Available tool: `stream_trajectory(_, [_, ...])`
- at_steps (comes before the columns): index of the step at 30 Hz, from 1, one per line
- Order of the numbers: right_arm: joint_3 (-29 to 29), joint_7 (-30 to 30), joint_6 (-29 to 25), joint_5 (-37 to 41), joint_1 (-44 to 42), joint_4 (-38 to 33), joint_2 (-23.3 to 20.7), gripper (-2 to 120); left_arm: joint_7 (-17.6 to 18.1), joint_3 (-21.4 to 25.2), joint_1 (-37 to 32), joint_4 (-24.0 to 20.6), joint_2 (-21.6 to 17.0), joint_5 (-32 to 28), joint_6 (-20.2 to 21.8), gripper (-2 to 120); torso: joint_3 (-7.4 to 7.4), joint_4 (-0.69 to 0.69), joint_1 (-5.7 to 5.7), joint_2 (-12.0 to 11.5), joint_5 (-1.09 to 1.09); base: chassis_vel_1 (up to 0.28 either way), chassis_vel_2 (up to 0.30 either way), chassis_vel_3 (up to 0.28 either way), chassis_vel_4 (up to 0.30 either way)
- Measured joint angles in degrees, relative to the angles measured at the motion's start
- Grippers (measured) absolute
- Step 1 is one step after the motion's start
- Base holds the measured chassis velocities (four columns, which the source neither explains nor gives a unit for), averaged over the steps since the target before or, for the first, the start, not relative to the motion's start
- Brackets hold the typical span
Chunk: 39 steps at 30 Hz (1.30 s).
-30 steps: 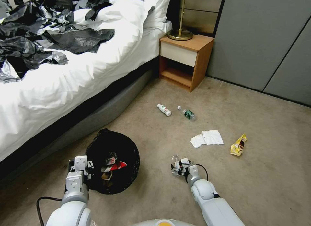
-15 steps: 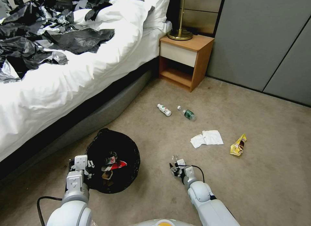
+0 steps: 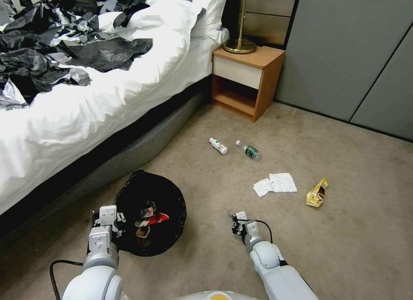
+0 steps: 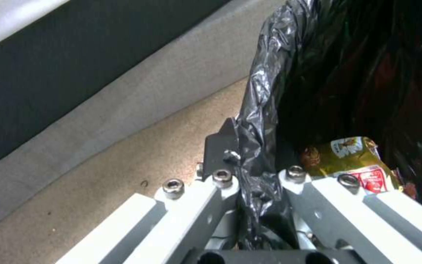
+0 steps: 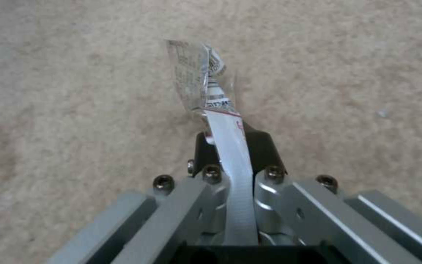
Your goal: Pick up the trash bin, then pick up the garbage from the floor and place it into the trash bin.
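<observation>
The left gripper (image 4: 250, 176) pinches the bin (image 3: 150, 214) liner; the right gripper (image 5: 230, 146) pinches probably a wrapper (image 5: 203, 84), which it should release only above the bin's opening.

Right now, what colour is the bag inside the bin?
Black and crinkly; the left wrist view shows it best.

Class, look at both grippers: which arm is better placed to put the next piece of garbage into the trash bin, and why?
The right. The right gripper is already shut on a clear wrapper above the carpet, beside the trash bin. The left gripper is clamped on the bin's bag-lined rim, holding it.
</observation>
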<state>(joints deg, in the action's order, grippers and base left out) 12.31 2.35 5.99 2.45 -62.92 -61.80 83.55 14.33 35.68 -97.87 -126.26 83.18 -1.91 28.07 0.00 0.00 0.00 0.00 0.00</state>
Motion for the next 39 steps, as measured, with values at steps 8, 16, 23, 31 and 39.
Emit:
stream_trajectory(8, [0.09, -2.05, -1.73, 0.5, -1.34, -8.31, -0.99, 0, -0.02, -0.05, 0.12, 0.11, 0.01, 0.01, 0.06, 1, 0.0, 0.0, 0.0, 0.0, 0.0, 0.0, 0.0, 0.0, 0.0])
stream_trajectory(16, [-0.65, -0.43, -11.78, 1.21, -4.72, -22.77, -1.98, 0, -0.16, -0.36, 0.23, 0.16, 0.04, 0.2, 0.2, 1, 0.0, 0.0, 0.0, 0.0, 0.0, 0.0, 0.0, 0.0, 0.0])
stream_trajectory(23, [-4.24, 13.82, -22.25, 4.6, -6.17, -35.9, -4.19, 0, -0.51, -0.55, 0.03, 0.24, 0.08, 0.3, 0.39, 1, 0.0, 0.01, 0.0, 0.0, -0.01, 0.0, 0.0, 0.0, 0.0])
stream_trajectory(31, [-11.23, 18.26, -24.59, 6.29, -6.87, -37.21, -5.64, 0, -0.66, -1.02, -0.36, 0.12, 0.22, 0.42, 0.53, 1, 0.0, 0.0, 0.0, 0.0, 0.0, 0.0, 0.0, 0.0, 0.0])
stream_trajectory(39, [-17.64, 15.21, -23.03, 5.63, -5.11, -30.43, -5.06, 0, -0.82, -1.36, -0.43, -0.52, 0.21, 0.5, 1.28, 1, 0.0, 0.01, 0.0, 0.0, 0.0, 0.0, 0.0, 0.0, 0.0])
